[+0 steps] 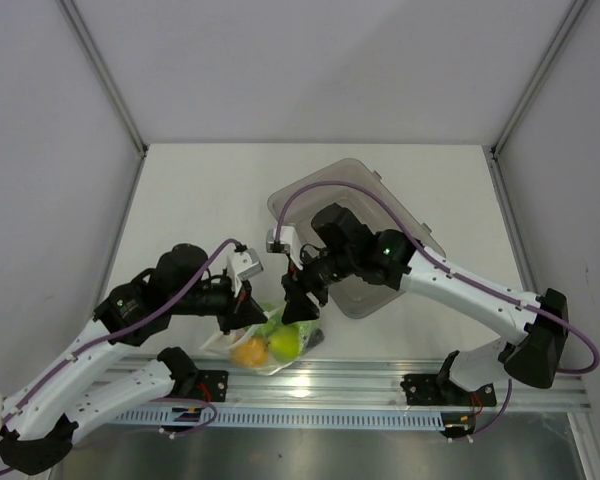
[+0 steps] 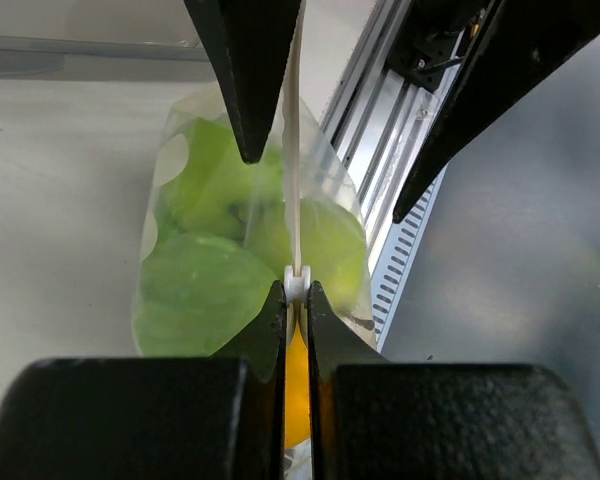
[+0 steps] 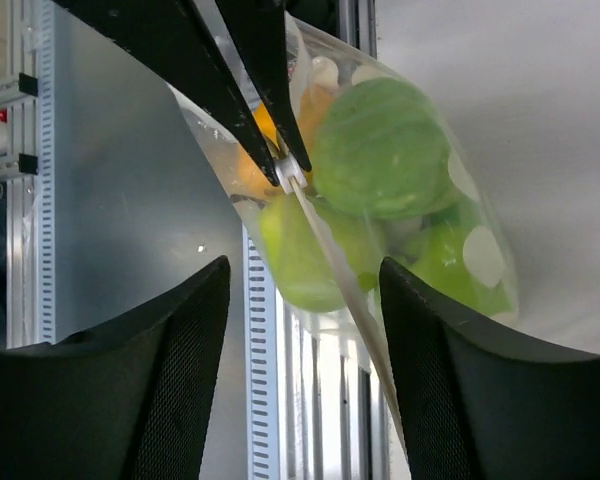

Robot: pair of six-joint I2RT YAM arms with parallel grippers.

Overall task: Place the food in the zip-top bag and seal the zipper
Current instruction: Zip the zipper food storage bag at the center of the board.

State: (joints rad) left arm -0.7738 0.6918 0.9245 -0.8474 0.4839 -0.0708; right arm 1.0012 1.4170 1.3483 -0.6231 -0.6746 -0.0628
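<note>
The clear zip-top bag lies at the table's near edge, full of food: green apples, a green fruit and an orange citrus. My left gripper is shut on the white tab of the zipper, at the bag's mouth. The left gripper also shows in the top view. My right gripper is open. Its fingers stand either side of the zipper strip without pinching it. In the top view the right gripper hangs just above the bag.
The grey translucent bin sits behind the right arm, at the table's back right. The aluminium rail with the arm bases runs right beside the bag. White walls close in both sides.
</note>
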